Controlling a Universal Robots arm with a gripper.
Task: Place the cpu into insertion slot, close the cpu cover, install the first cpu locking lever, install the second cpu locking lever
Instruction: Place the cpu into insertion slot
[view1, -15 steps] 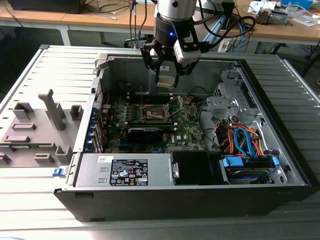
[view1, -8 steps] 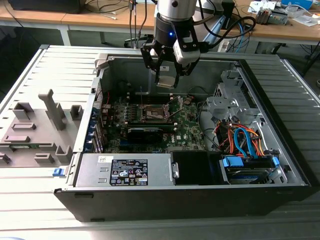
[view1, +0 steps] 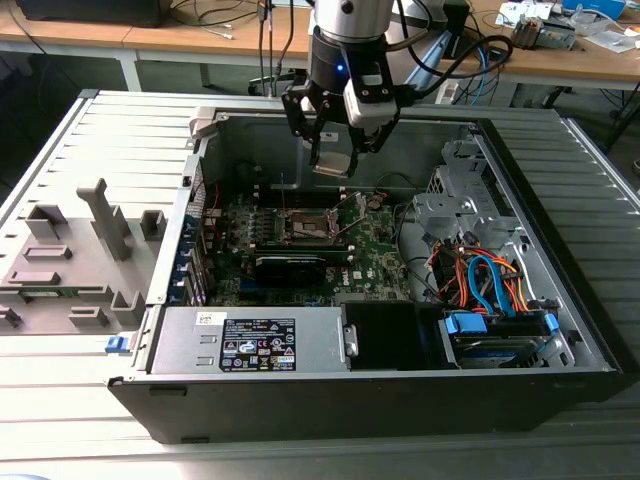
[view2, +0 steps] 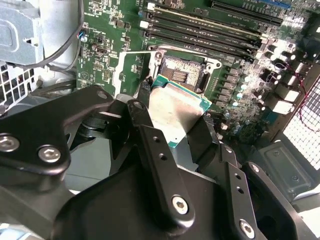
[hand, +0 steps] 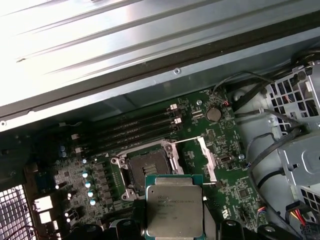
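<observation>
The open PC case (view1: 380, 400) lay on a grey slatted table (view1: 90, 430). Wooden workbenches (view1: 200, 40) with loose cables stood behind it, and a grey plastic fixture (view1: 90, 250) sat on the table at the exterior view's left. Couldn't see much of the board in the second wrist view, since the black linkage of the gripper (view1: 333, 158) blocked a big chunk of it. In the first wrist view one edge of the cpu (hand: 174, 210) ran out of frame. The gripper was clamped on the cpu by two opposite edges, holding it flat in the air over the green motherboard (view1: 375, 255), near the socket but not touching anything. The chip looked dull silver on top with a green border. The insertion slot (hand: 149, 167) sat bare and dark, and the cpu cover (hand: 208, 160) was flipped open just beside it.
</observation>
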